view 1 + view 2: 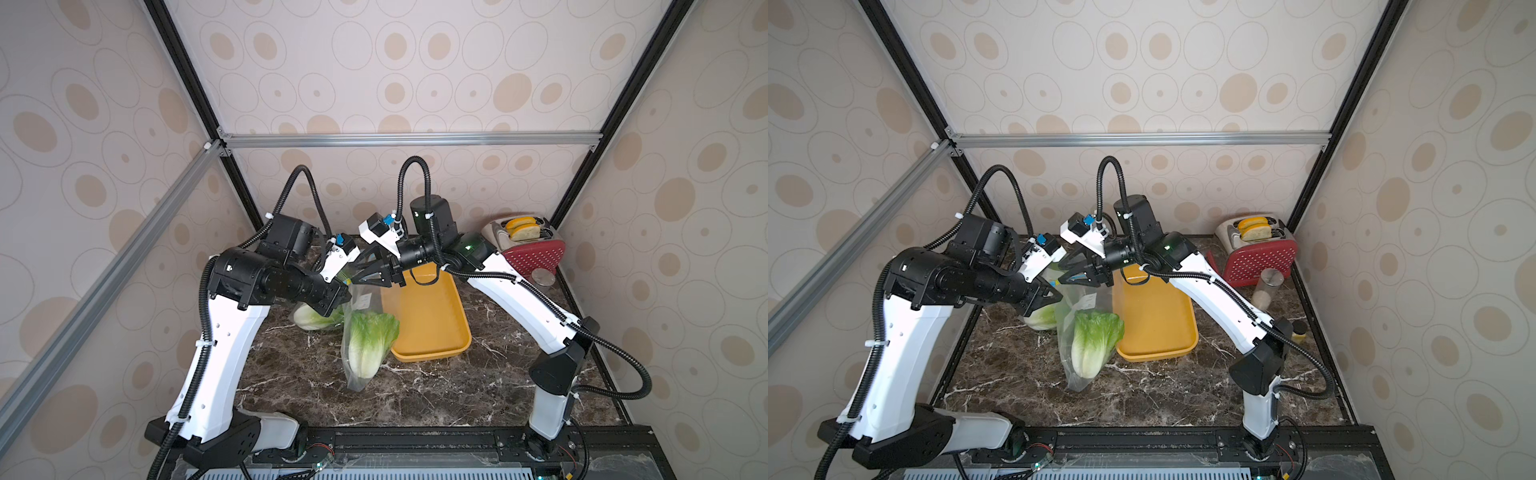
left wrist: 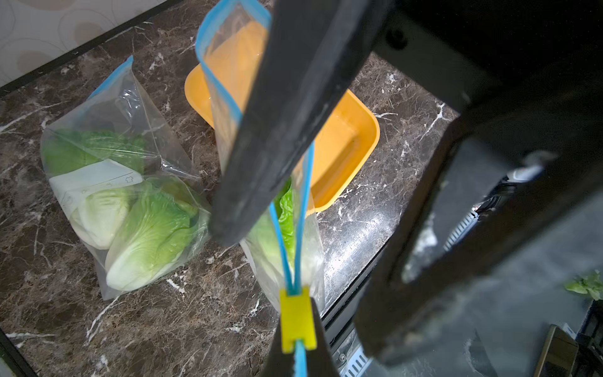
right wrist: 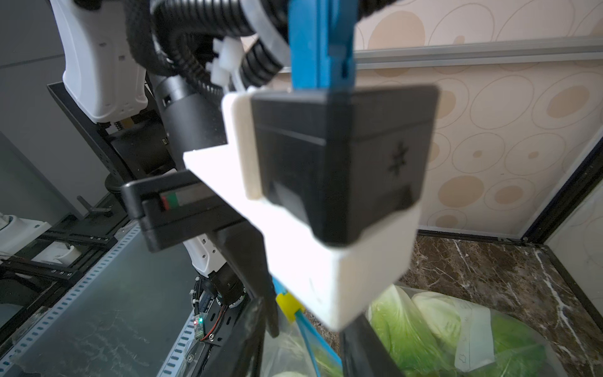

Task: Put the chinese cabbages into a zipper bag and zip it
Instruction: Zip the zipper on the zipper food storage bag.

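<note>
A clear zipper bag [image 1: 360,374] [image 1: 1077,374] hangs upright with one chinese cabbage [image 1: 370,345] [image 1: 1092,345] [image 2: 284,209] inside, its bottom on the marble table. My left gripper [image 1: 345,293] [image 1: 1058,296] [image 2: 297,315] is shut on its blue zip strip at the yellow slider [image 2: 296,321] [image 3: 288,305]. The bag's mouth gapes beyond the slider. My right gripper [image 1: 357,272] [image 1: 1061,272] [image 3: 310,354] is open, its fingers [image 2: 277,114] either side of the blue strip. A second bag with two cabbages [image 1: 311,320] [image 1: 1042,318] [image 2: 146,235] [image 3: 408,326] lies under my left arm.
A yellow tray [image 1: 432,332] [image 1: 1158,328] [image 2: 352,137] sits right of the bags. At the back right stand a red toaster [image 1: 523,245] [image 1: 1258,253] and a clear shaker [image 1: 543,276] [image 1: 1266,289]. A small jar [image 1: 1299,328] is near the right edge.
</note>
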You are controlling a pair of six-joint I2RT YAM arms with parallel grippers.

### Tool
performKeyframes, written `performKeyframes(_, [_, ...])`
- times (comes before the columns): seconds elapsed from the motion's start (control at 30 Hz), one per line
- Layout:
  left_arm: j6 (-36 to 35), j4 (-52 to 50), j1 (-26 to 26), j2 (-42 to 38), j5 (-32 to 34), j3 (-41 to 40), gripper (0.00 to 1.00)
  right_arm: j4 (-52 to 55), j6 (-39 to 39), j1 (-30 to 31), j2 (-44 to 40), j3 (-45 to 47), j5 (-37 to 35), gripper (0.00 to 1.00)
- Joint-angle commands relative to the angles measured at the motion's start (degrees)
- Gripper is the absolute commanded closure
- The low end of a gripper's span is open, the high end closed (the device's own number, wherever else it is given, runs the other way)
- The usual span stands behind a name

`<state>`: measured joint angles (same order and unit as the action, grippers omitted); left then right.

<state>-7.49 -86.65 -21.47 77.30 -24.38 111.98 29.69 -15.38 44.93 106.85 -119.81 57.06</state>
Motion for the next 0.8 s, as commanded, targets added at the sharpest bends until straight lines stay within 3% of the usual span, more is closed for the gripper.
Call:
performKeyframes(0.0, [-1.65, 0.78, 0.29, -1.01, -1.54, 0.25, 1.00, 1.34, -1.88, 0.53, 0.82, 0.85, 2.88, 0.63])
performKeyframes(0.33, [-1.92, 0.79, 0.29, -0.62, -2.66, 0.12, 1.00, 3.49, -3.06, 0.95, 1.98, -0.04, 4.48, 0.65])
performKeyframes(0.77, [-2.35, 0.88, 0.30, 0.16, -2.95, 0.69, 1.00, 5.92, -4.22, 1.70, 2.99, -1.97, 3.87, 0.82])
